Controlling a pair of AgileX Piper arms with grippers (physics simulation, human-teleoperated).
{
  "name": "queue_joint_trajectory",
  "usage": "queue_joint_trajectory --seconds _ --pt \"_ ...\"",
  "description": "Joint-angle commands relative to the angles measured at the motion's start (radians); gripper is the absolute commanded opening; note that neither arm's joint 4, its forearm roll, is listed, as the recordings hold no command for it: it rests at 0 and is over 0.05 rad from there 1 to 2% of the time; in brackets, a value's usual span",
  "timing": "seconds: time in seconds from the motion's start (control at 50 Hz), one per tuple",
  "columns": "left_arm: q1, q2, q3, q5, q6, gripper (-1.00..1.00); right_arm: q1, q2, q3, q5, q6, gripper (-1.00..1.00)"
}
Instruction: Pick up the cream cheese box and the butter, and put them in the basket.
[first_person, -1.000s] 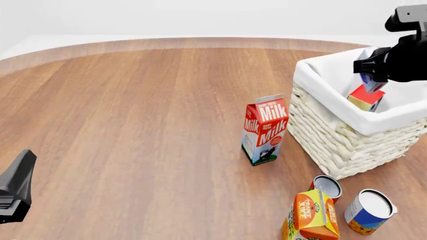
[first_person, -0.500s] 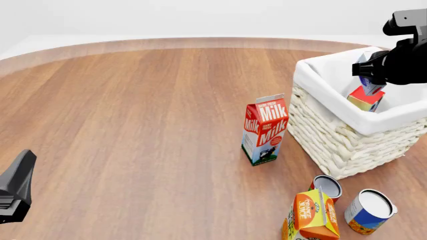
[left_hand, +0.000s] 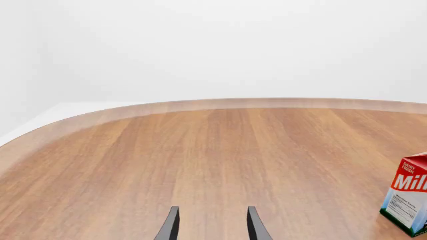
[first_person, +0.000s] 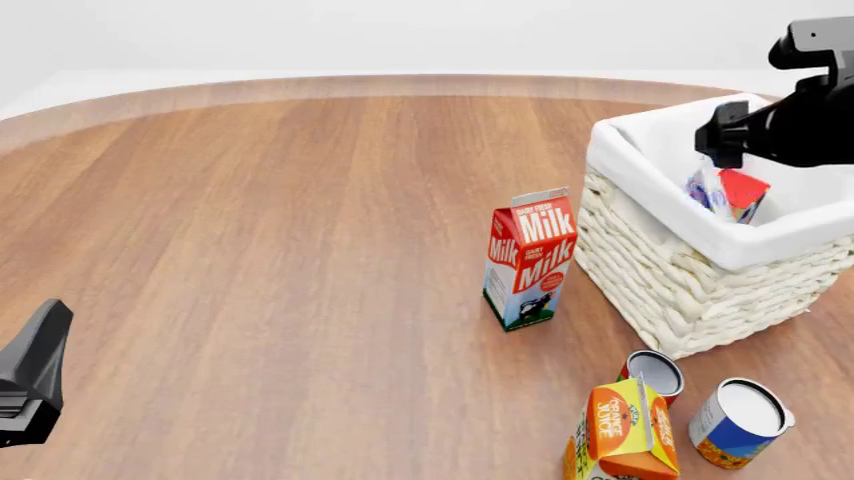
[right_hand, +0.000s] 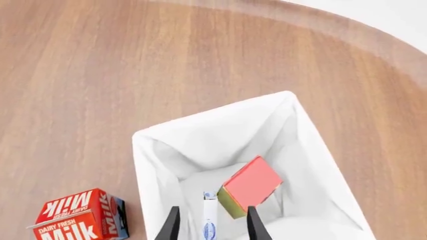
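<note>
Cheese box (first_person: 703, 189) has dropped from right hand (right_hand: 211, 225) into basket (first_person: 663, 262), beside butter (first_person: 741, 192). Left hand (left_hand: 211, 225) idles open, right now open, empty. Both cartons look light, stiff; grip flat sides.

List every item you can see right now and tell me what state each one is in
cream cheese box: inside the basket, on edge beside the butter.
butter: inside the basket, tilted.
basket: upright, holding both boxes.
milk carton: upright on the table, closed.
orange juice carton: upright, closed.
blue and white can: upright.
red can: upright.
right gripper: open, empty, above the basket.
left gripper: open, empty.
</note>
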Motion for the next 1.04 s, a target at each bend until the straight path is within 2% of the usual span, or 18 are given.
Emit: queue_joint_trajectory --seconds 0.02,0.36,0.38,0.54,0.74,0.78,0.8,0.86,0.9,0.96,1.04 --pt "0.0 0.0 0.0 0.0 0.0 1.0 -0.008 -0.003 -0.029 0.018 0.002 1.0" --pt "0.0 0.0 0.0 0.0 0.0 1.0 0.01 -0.039 -0.022 0.028 -0.001 1.0" --pt "0.0 0.0 0.0 0.0 0.0 1.0 0.017 -0.052 -0.049 0.06 -0.002 1.0" --pt "0.0 0.0 0.0 0.0 0.0 1.0 0.058 -0.124 -0.09 0.12 0.003 1.0" --pt "0.0 0.0 0.0 0.0 0.0 1.0 0.179 -0.282 -0.267 0.295 0.0 1.0" --pt "0.0 0.0 0.0 0.0 0.0 1.0 0.211 -0.312 -0.319 0.341 -0.002 1.0" --pt "0.0 0.0 0.0 0.0 0.0 1.0 0.225 -0.323 -0.383 0.385 -0.027 1.0" --pt "0.0 0.0 0.0 0.0 0.0 1.0 0.277 -0.352 -0.487 0.456 -0.042 1.0" --pt "0.0 0.0 0.0 0.0 0.0 1.0 0.294 -0.369 -0.488 0.458 -0.05 1.0" --pt "0.0 0.0 0.0 0.0 0.0 1.0 0.356 -0.401 -0.501 0.471 -0.092 1.0" --pt "0.0 0.0 0.0 0.0 0.0 1.0 0.421 -0.409 -0.567 0.496 -0.098 1.0"
